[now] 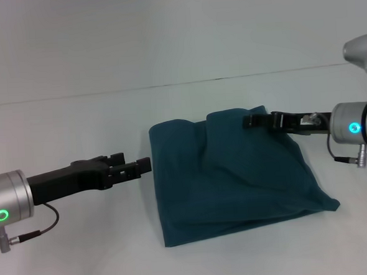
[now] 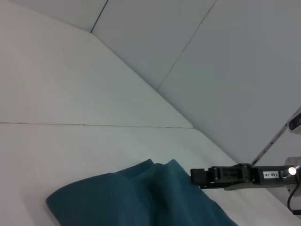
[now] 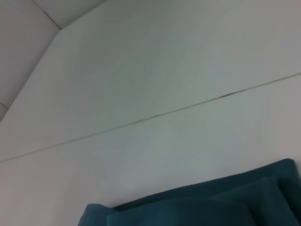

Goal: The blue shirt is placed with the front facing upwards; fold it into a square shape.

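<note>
A: Presently, the blue shirt (image 1: pixel 236 178) lies at the centre of the white table (image 1: pixel 85 256), between our two arms, already folded into a rough, multi-layer rectangle. No lettering or collar shows on the upper face.

B: How do we expect it to handle?

A: We judge it light, soft and limp. It has no stiffness, so any lifted edge will sag and drag the lower layers with it. The cloth looks matte, so we do not expect it to slip in the pads. It is not fragile.

B: Where do we take hold?

A: At corners and along free edges, pinching all layers together. The near right corner sticks out past the outline, and a raised ridge runs across the far edge; both need flattening for a square result.

B: State of the grippers?

A: The left gripper (image 1: pixel 141 165) hovers just beside the shirt's left edge, apart from it, holding nothing; its fingers stand wide open. The right gripper (image 1: pixel 252 119) sits over the far right edge, at or very near the cloth; we cannot tell whether it is clamped on the fabric.

B: And the surface and the room?

A: The table is smooth and plain, with one thin seam (image 3: pixel 155 115) beyond the shirt. A pale wall (image 1: pixel 176 26) stands behind.
</note>
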Tool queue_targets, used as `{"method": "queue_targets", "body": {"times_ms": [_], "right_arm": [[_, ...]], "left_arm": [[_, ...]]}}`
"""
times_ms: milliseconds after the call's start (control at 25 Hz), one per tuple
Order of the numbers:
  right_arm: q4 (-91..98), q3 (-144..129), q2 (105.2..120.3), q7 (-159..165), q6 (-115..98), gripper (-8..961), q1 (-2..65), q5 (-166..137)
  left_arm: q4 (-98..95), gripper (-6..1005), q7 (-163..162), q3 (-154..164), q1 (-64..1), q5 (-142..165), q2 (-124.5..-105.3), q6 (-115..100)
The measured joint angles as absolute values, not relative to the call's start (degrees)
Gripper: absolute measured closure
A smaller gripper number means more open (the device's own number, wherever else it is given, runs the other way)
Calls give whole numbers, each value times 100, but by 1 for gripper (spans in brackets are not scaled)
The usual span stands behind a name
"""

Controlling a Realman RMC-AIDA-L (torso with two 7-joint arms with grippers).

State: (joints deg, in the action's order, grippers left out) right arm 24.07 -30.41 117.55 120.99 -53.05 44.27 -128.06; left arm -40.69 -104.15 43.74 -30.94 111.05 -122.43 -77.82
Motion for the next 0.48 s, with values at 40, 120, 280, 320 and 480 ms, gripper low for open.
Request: {"method": "queue_targets", "body": {"times_ms": [40, 120, 280, 320, 480], "right_arm": [[2385, -3041, 11767, 12092, -5268, 87, 4443, -12805], [2372, -3045, 11789, 12071, -5229, 90, 4462, -12805], [2363, -3048, 11795, 12065, -5155, 90, 4472, -12805], [2363, -3048, 11796, 12065, -5142, 90, 4469, -12804], [2364, -3019, 11798, 12065, -5089, 90, 4436, -12805]], "left_arm": [[-4067, 80, -10415, 4374, -3093, 11106, -12243, -7764], [-4066, 80, -10415, 4372, -3088, 11115, -12243, -7731], [-4067, 80, -10414, 4369, -3083, 11125, -12243, -7679], [-4066, 80, -10414, 4368, -3083, 11128, -12243, -7672], [-4068, 80, -10415, 4368, -3091, 11141, -12243, -7672]]}}
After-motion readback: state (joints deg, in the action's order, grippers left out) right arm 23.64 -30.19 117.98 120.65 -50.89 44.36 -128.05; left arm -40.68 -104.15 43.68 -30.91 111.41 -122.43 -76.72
